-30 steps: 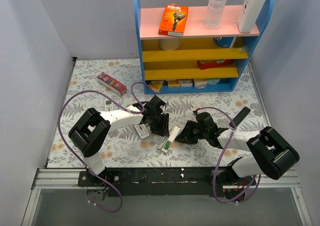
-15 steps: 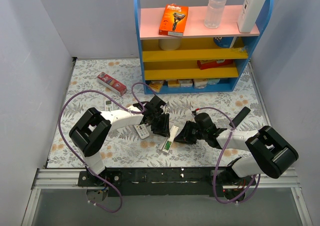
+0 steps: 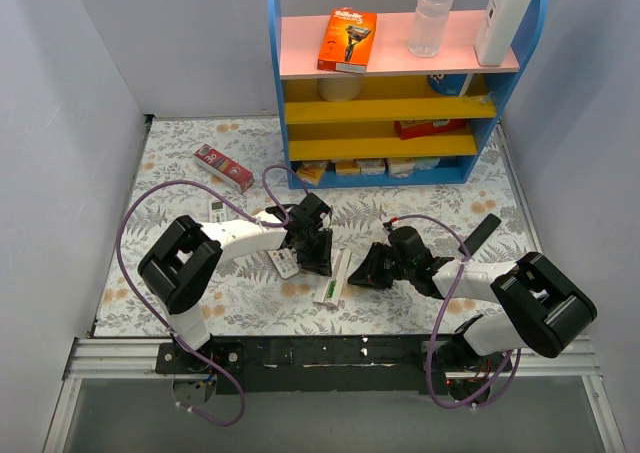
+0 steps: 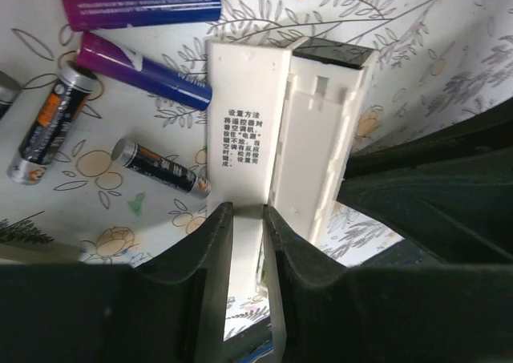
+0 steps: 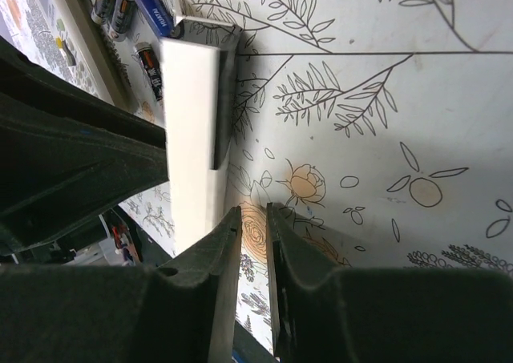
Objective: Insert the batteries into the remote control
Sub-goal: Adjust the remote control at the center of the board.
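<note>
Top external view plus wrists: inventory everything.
shelf unit: one, blue, far side
razor box: one, orange, top shelf
clear bottle: one, top shelf
white bottle: one, top shelf
small boxes: several, pale, bottom shelf
red box: one, table's far left
black bar: one, right side
white remote: one, table centre
small remote: one, white, left of white remote
batteries: at least four, two blue, two black, beside white remote
left gripper: black, shut on white remote
right gripper: black, slightly open, empty

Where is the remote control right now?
In the top view the remote control sits at front centre of the table, between the left gripper and the right gripper; the left wrist view shows loose batteries beside it.
</note>
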`<state>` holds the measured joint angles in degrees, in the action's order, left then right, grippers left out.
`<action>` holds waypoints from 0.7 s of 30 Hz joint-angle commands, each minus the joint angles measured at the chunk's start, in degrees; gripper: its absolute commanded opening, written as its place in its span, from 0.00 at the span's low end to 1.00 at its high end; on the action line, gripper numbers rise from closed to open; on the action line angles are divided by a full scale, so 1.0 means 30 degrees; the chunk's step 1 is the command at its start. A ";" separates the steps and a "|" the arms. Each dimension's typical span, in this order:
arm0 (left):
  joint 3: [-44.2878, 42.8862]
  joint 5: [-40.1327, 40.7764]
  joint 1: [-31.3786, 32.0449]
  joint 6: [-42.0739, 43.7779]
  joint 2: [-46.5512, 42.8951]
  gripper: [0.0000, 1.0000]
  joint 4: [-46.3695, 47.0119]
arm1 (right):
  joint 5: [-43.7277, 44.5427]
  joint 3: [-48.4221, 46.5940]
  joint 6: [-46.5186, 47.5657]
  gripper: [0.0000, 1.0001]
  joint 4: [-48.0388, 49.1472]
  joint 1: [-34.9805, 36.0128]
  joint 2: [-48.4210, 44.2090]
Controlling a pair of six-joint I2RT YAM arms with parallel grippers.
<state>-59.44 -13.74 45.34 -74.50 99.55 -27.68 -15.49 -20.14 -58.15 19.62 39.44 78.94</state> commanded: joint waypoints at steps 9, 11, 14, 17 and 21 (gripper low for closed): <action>-0.0577 -0.0165 0.0003 -0.0156 -0.0369 0.17 -0.0090 | 0.0385 -0.1223 0.1012 0.27 -0.0384 0.0388 0.0232; -0.0548 -0.0517 0.0090 -0.0419 -0.0721 0.21 0.0378 | 0.0678 -0.1779 0.1890 0.27 -0.1376 0.0388 -0.0323; -0.0926 -0.0987 0.0499 -0.0684 -0.0577 0.23 0.0614 | 0.1936 -0.2981 0.3238 0.29 -0.3984 0.0418 -0.1348; -0.1628 -0.0871 0.1086 -0.0772 -0.0138 0.27 0.0614 | 0.3225 -0.3510 0.3972 0.30 -0.5540 0.0418 -0.2345; -0.2274 -0.0608 0.1642 -0.1211 0.0244 0.29 0.0526 | 0.4893 -0.3482 0.4383 0.32 -0.7119 0.0418 -0.3283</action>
<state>-62.78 -15.18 48.58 -76.58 99.92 -27.22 -7.75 -29.12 -48.49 5.76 40.32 71.77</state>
